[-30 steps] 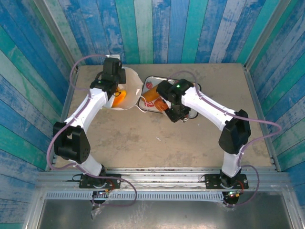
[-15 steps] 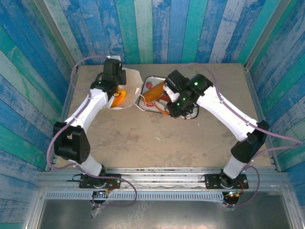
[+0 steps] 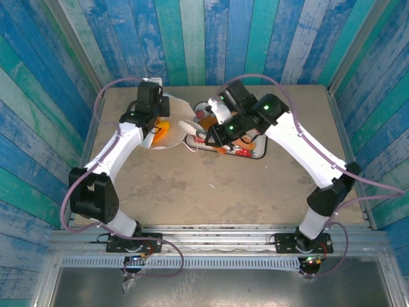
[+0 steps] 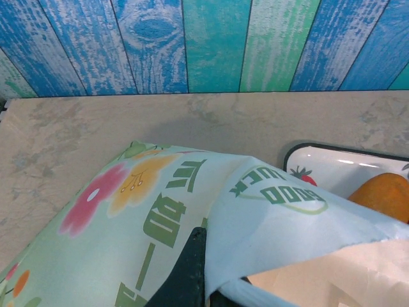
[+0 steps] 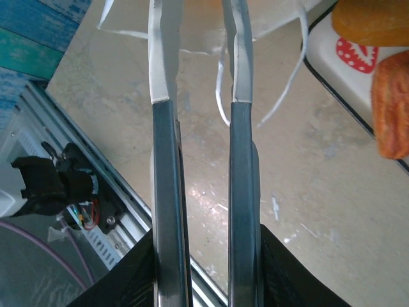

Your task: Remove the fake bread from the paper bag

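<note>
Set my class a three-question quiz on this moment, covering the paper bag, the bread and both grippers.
1. True or false: the right gripper holds a roll.
2. What is the left gripper shut on? A) a croissant B) the paper bag edge C) a cord handle
3. Name the two places where orange fake bread shows.
Key: 1 false, its fingers hold a pair of tongs; 2 B; 3 inside the paper bag and on the strawberry-print tray.
</note>
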You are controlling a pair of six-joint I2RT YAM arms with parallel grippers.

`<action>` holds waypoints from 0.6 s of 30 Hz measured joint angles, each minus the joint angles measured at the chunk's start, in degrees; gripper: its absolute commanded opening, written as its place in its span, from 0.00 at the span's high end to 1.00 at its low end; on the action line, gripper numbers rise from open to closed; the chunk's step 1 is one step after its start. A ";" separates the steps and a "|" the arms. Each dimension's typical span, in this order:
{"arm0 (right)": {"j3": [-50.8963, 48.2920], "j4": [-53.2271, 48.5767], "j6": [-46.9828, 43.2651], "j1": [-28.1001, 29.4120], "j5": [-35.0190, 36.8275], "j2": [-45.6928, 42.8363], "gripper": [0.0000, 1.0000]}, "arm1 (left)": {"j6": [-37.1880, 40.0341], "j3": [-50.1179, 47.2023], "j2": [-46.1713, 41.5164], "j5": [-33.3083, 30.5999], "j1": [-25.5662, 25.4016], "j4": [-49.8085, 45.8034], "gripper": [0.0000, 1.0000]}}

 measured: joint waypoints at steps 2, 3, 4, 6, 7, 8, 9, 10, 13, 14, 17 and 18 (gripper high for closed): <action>0.00 1.55 1.01 0.17 -0.90 2.08 0.63 | -0.17 -0.87 -0.76 0.48 -0.02 0.17 0.97; 0.00 2.34 1.57 0.33 -1.29 3.19 0.63 | -0.24 -1.36 -1.20 0.70 -0.02 0.17 0.97; 0.00 3.15 2.14 0.52 -1.49 4.24 0.63 | -0.44 -1.84 -1.68 0.76 -0.09 0.17 0.97; 0.04 4.46 3.17 1.01 -1.64 6.05 0.63 | -0.81 -2.62 -2.36 0.81 -0.35 0.17 0.97; 0.24 4.87 3.78 1.29 -1.66 6.95 0.63 | -1.03 -2.95 -2.56 0.76 -0.48 0.17 0.97; 0.46 5.20 4.22 1.49 -1.66 7.69 0.63 | -1.14 -3.23 -2.69 0.74 -0.63 0.24 0.97; 0.79 5.64 4.79 1.77 -1.64 8.57 0.62 | -1.31 -3.61 -2.82 0.76 -0.83 0.28 0.97; 0.92 6.27 5.46 1.84 -1.62 9.27 0.61 | -1.44 -3.87 -2.86 0.81 -1.03 0.31 0.97; 1.27 7.34 6.93 2.14 -1.51 10.99 0.60 | -1.86 -4.72 -3.28 1.16 -1.60 0.57 0.97; 1.70 7.58 7.34 2.14 -1.49 11.69 0.60 | -2.05 -5.03 -3.52 1.31 -1.75 0.59 0.97; 2.62 9.01 8.52 2.14 -1.49 13.75 0.59 | -2.49 -6.10 -4.59 2.27 -1.95 0.59 0.98; 2.67 9.44 9.03 2.14 -1.46 14.36 0.59 | -2.60 -6.47 -5.09 2.62 -1.95 0.57 0.98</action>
